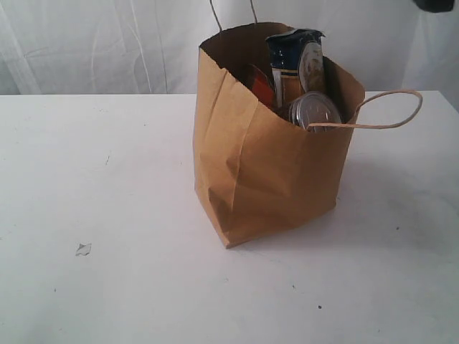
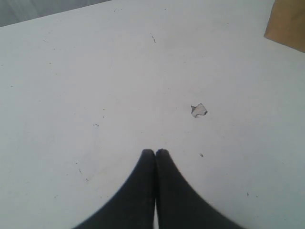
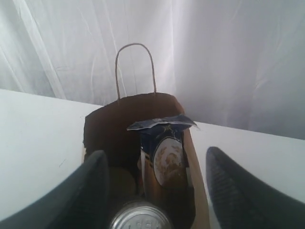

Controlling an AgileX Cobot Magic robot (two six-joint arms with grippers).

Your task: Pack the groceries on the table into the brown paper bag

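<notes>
Closest in, my right gripper fills the foreground of its wrist view, both dark fingers spread wide with nothing between them. Framed in that gap, ahead and below, sits the brown paper bag, mouth open towards me. Standing upright inside is the spaghetti packet with dark ends, long axis vertical, crimped top poking above the rim, and the silver pull-tab can sits just beside it, lid turned to my camera. So here's what matters: the bag is centred on the right tool, and the packet top and the upright far handle are the tall things any move from here has to clear, I reckon. Over to my left gripper: tips pressed together, holding nothing, over bare table, a grey scuff mark near it and just one corner of the bag at the edge of that view, well apart. Right arm is plainly the nearer one. The exterior view adds what the wrists miss: the near handle flopped outward, an orange item tucked behind the bag's front wall, which one I cannot tell, and no groceries visible on the tabletop. A dark shape at its top corner is too cropped to name. Packing looks done, or all but.
</notes>
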